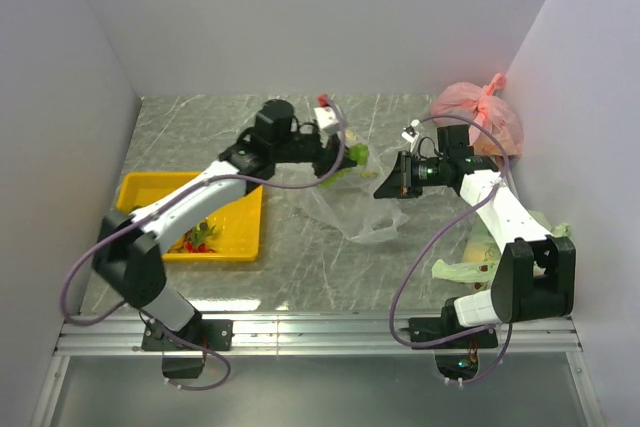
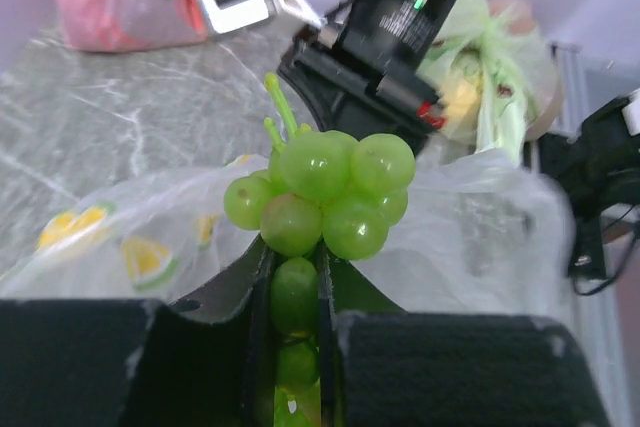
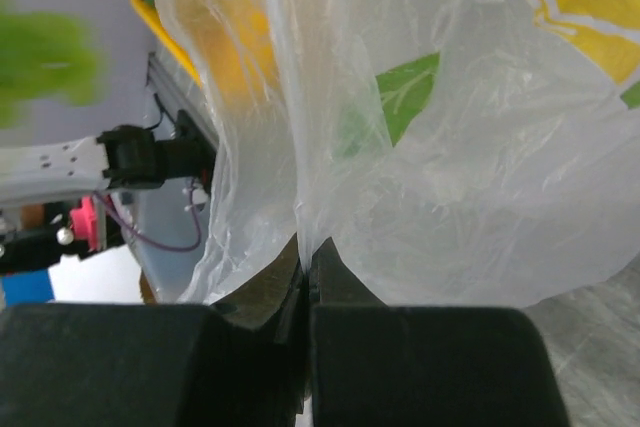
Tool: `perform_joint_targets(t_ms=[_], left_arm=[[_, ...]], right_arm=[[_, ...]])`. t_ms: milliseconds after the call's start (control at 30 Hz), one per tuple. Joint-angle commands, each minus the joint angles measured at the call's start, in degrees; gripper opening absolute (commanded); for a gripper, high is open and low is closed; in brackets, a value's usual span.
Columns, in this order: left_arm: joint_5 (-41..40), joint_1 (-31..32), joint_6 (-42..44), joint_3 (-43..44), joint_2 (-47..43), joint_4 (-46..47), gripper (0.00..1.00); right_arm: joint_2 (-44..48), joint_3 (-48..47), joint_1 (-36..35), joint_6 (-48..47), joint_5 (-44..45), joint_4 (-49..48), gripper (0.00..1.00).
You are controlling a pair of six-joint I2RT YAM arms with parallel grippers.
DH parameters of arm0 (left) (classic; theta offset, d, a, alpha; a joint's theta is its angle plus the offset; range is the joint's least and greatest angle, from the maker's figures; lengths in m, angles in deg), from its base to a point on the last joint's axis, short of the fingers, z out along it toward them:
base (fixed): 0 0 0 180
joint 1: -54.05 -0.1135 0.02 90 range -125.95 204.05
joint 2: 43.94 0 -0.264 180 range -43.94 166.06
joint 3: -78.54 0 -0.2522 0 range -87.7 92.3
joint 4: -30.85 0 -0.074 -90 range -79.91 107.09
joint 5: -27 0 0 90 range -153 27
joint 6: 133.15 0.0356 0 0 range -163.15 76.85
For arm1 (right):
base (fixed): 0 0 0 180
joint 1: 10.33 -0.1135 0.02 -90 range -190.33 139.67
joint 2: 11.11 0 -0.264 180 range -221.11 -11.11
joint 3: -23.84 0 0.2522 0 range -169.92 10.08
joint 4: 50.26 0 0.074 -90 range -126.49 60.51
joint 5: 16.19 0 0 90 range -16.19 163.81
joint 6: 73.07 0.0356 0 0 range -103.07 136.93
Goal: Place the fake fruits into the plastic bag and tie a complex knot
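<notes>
Pinches the green grape bunch (image 2: 320, 197) in the left tool (image 2: 295, 287) above the plastic bag (image 3: 450, 147), clamps its film in the right tool (image 3: 305, 277) (likely to hold the mouth open).

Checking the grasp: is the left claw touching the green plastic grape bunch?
Touching. The left wrist view shows the left claw clamped on the lower grapes of the green plastic grape bunch.

The green grape bunch (image 2: 320, 197) is smooth, glossy plastic with a wet-looking shine. Right of the yellow tray (image 1: 243, 232), itself shiny hard plastic, the plastic bag (image 3: 450, 197) is thin, crinkled clear film. The table (image 1: 310, 267) looks like polished grey marble.
</notes>
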Motion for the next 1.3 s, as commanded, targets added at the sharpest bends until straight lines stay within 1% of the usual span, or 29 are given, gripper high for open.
perform_joint_targets(t_ms=[0, 100, 133, 200, 233, 267, 300, 333, 400, 500, 567, 600, 667, 700, 767, 800, 833, 867, 900, 933, 967, 1000, 1033, 1100, 1133, 1200, 1233, 1267], left_arm=[[-1.31, 2.57, 5.03, 1.54, 5.1, 10.92, 0.06], [-3.24, 3.37, 9.51, 1.53, 8.71, 9.26, 0.16], [-3.6, 3.28, 10.56, 1.71, 9.16, 6.03, 0.27], [-3.95, 3.02, 11.36, 1.8, 7.95, 3.37, 0.46], [-5.17, 2.93, 10.41, 1.28, 6.81, 2.75, 0.68], [-6.14, 2.93, 9.96, 0.4, 5.58, 2.83, 0.87], [-7.54, 2.93, 8.91, 0.13, 2.69, 2.92, 0.99], [-9.21, 2.67, 6.38, 0.48, 1.45, 2.49, 0.99], [-10.19, 2.05, 4.26, 2.92, -1.36, -2.16, 0.99], [-13.09, 0.21, 0.83, 6.89, -4.97, -11.82, 0.99], [-13.27, -3.03, 0.28, 8.9, -7.17, -17.35, 0.99], [-11.44, -6.79, 0.99, 9.35, -9.01, -24.78, 0.99], [-5.83, -11.9, 5.55, 9.36, -11.47, -32.11, 0.96], [-5.02, -17.93, 6.69, 9.27, -12.1, -37.8, 0.95], [-1.86, -24.2, 15.02, 8.92, -13.76, -44.86, 0.91], [-2.1, -26.75, 18.97, 8.83, -14.29, -48.02, 0.89], [-2.46, -31.3, 24.58, 8.48, -14.73, -52.58, 0.9], [-2.46, -33.44, 28.03, 7.95, -14.91, -55.06, 0.9], [-3.42, -36.5, 35.72, 7.86, -14.65, -58.39, 0.88], [-4.3, -38.19, 38.67, 7.51, -14.3, -62.25, 0.87], [-5.26, -39.51, 41.05, 6.38, -13.43, -63.34, 0.87], [-6.58, -41.7, 45.25, 5.76, -12.98, -63.87, 0.86], [-8.33, -43.11, 46.94, 5.14, -12.37, -63.87, 0.86], [-8.7, -46.88, 52.2, 5.14, -9.56, -63.96, 0.88], [-11.48, -47.25, 54.5, 5.4, -8.16, -64.48, 0.88], [-14.14, -47.26, 59.5, 6.72, -3.5, -67.73, 0.87], [-15.54, -47.26, 62.49, 6.98, -2.27, -67.83, 0.86], [-16.95, -47.26, 63.21, 7.16, -0.69, -66.18, 0.87]], right_arm=[[-0.28, -3.72, -0.11, -3.76, -6.42, 5.1, 0.0], [-0.45, -4.78, 0.42, -5.7, -7.39, 7.57, 0.0], [-0.37, -4.96, 1.03, -6.05, -7.3, 7.84, 0.0], [-0.19, -4.96, 1.3, -6.49, -6.95, 8.46, 0.0], [-0.28, -4.78, 1.56, -6.67, -6.69, 8.46, 0.0], [-0.28, -4.78, 1.56, -6.76, -6.34, 8.46, 0.0], [-0.54, -4.96, 1.56, -6.85, -5.72, 8.72, 0.0], [-0.72, -5.22, 1.56, -7.02, -5.28, 8.55, 0.0], [-1.42, -5.48, 1.65, -6.94, -4.32, 8.46, 0.0], [-2.3, -5.66, 1.56, -7.46, -0.81, 8.2, 0.0], [-2.56, -5.22, 1.56, -7.9, 0.61, 7.85, 0.0], [-2.56, -5.13, 1.74, -7.73, 0.87, 7.41, 0.0], [-3.0, -5.31, 1.56, -7.99, 1.05, 7.49, 0.0], [-3.18, -5.4, 1.56, -8.08, 1.14, 7.49, 0.0], [-3.62, -6.01, 1.39, -8.6, 1.49, 7.76, 0.0], [-3.71, -6.19, 1.39, -8.87, 1.84, 8.28, 0.0], [-3.79, -6.54, 1.3, -9.39, 1.93, 8.63, 0.0], [-3.97, -6.63, 1.39, -9.66, 2.02, 8.81, 0.0], [-3.97, -6.63, 1.3, -9.83, 2.1, 9.07, 0.0], [-3.88, -6.71, 1.39, -10.1, 2.1, 9.25, 0.0], [-4.14, -6.71, 1.39, -10.27, 2.1, 9.25, 0.0], [-4.23, -6.71, 1.3, -10.45, 1.67, 9.43, 0.0], [-4.32, -6.8, 1.21, -10.71, 1.23, 9.69, 0.0], [-5.11, -7.15, 1.12, -11.33, 0.26, 10.74, 0.0], [-5.72, -7.76, 0.86, -11.33, 0.17, 11.27, 0.0], [-6.08, -8.21, 0.6, -13.26, 0.08, 12.41, 0.0], [-6.34, -8.38, 0.51, -13.7, 0.0, 12.68, 0.0], [-6.34, -8.47, 0.42, -13.96, -0.27, 13.03, 0.0]])
